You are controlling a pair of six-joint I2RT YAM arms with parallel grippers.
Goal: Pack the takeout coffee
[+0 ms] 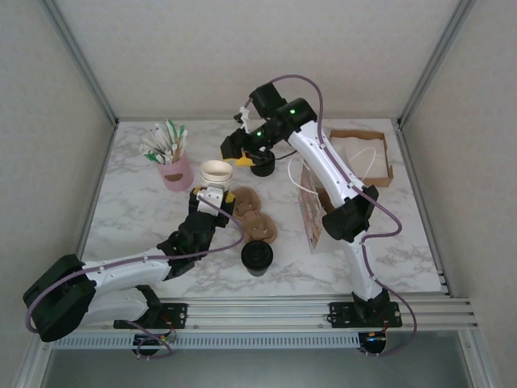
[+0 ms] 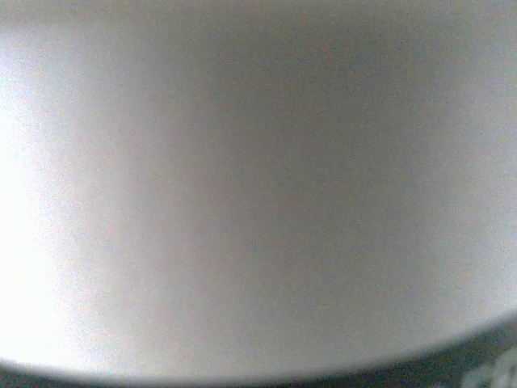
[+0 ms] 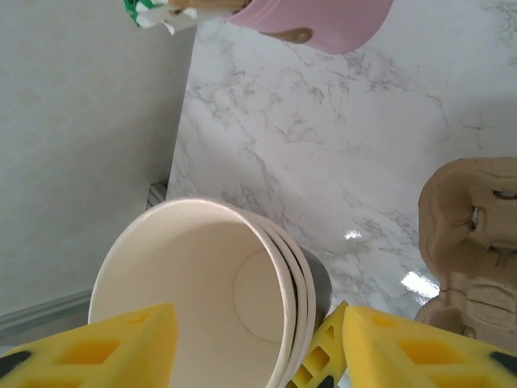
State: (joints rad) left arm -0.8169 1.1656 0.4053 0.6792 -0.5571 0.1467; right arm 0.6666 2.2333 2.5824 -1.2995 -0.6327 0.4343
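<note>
Inside the white booth, over the marble table [image 1: 129,218], the right gripper [image 3: 254,323] hung with its yellow fingers [image 3: 121,347] spread apart. The stack of cups [image 3: 202,275] showed between them, though I couldn't tell if they touched it. The left gripper [image 1: 212,196] sat right against the near side of that stack, and I couldn't tell whether it gripped; just right of it lay the carrier [image 1: 254,217], the coffee [image 1: 257,255] stood upright, lid on, at the carrier's near end, held by neither gripper, and the bag [image 1: 312,217] stood further right.
</note>
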